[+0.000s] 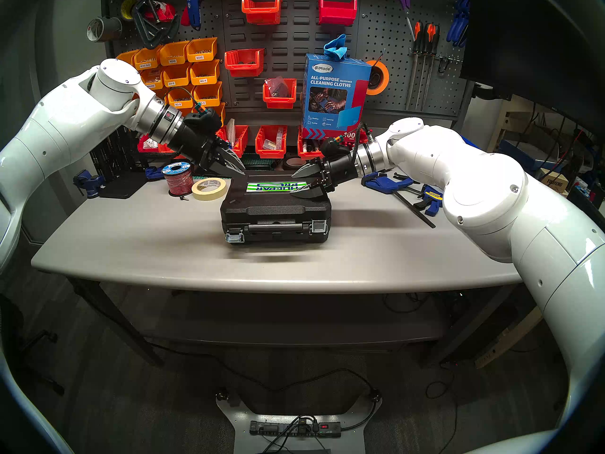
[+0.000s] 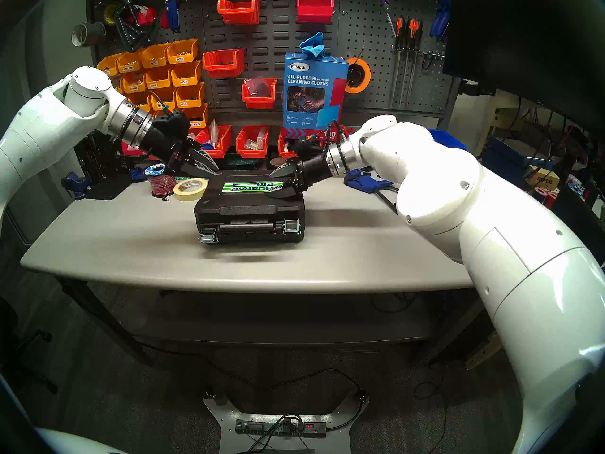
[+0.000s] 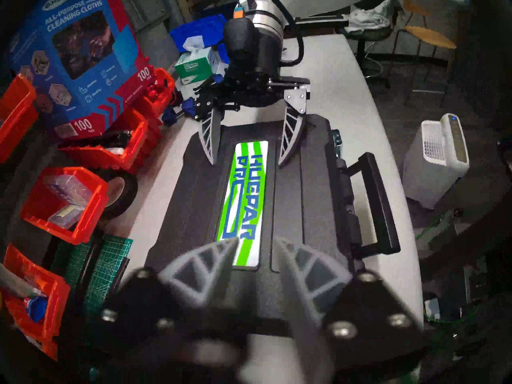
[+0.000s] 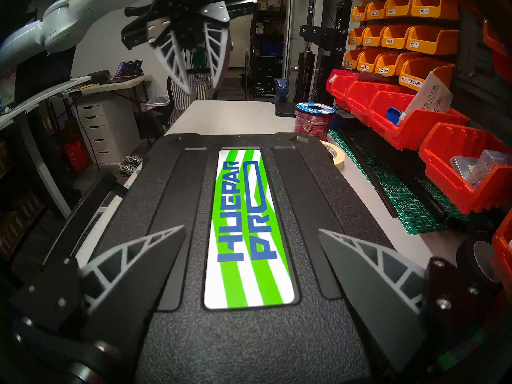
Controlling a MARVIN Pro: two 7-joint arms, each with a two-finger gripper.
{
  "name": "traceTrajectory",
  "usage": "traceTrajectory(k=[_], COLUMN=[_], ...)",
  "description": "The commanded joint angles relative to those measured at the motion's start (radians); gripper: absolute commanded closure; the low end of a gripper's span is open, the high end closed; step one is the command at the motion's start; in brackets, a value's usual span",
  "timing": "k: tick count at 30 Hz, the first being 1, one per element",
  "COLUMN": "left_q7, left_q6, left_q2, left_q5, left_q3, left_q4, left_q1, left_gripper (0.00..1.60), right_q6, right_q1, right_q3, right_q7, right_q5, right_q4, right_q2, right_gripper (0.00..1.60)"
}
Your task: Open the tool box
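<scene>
- The tool box (image 1: 275, 207) is seen lying flat and closed near the middle of the grey worktop (image 1: 131, 247), with its striped label (image 1: 276, 187) facing up.
- Its black bar handle (image 1: 275, 228) is turned toward the near edge, between two silver latches; the left latch (image 1: 234, 237) is seen hanging flipped down, while the right latch (image 1: 319, 226) lies flat against the case.
- The left end effector (image 1: 240, 168) is held above the far left corner of the tool box, angled down toward the right, with its fingers drawn together and nothing between them.
- The right end effector (image 1: 302, 183) is spread open over the right end of the lid; one finger (image 4: 155, 253) is seen on the near side of the label and the other on the far side, both low over the lid. Whether they are touching it cannot be told.
- A roll of masking tape (image 1: 209, 188) and a spool of red wire (image 1: 178, 179) are placed just left of the tool box, apart from it.
- A blue cleaning-cloths box (image 1: 334, 96) is stood upright at the far edge, behind the tool box.
- Blue bar clamps (image 1: 406, 189) are laid on the worktop to the right.
</scene>
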Motion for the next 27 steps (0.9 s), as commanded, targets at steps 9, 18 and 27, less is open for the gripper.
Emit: traceTrajectory(k=[9,18,27], left_q7=[-0.028,0.013,0.010], left_q6=[-0.109,-0.169,-0.214], left_q2=[-0.085,-0.136,-0.167], left_q5=[-0.105,-0.126,-0.145], left_q3=[-0.034,-0.049,-0.054], left_q4=[0.163,0.298,0.385], left_q1=[0.079,0.119,0.155], left_gripper=[0.00,0.00,0.00], right_q6=[-0.002,-0.002,-0.002], right_q1=[-0.008,-0.008,-0.008], right_q3=[-0.015,-0.018,-0.021], right_q7=[-0.002,-0.002,-0.002], right_q5=[-0.010,-0.007,-0.004], right_q4=[-0.002,-0.002,-0.002], right_q2=[0.005,0.005,0.005], right_gripper=[0.00,0.00,0.00])
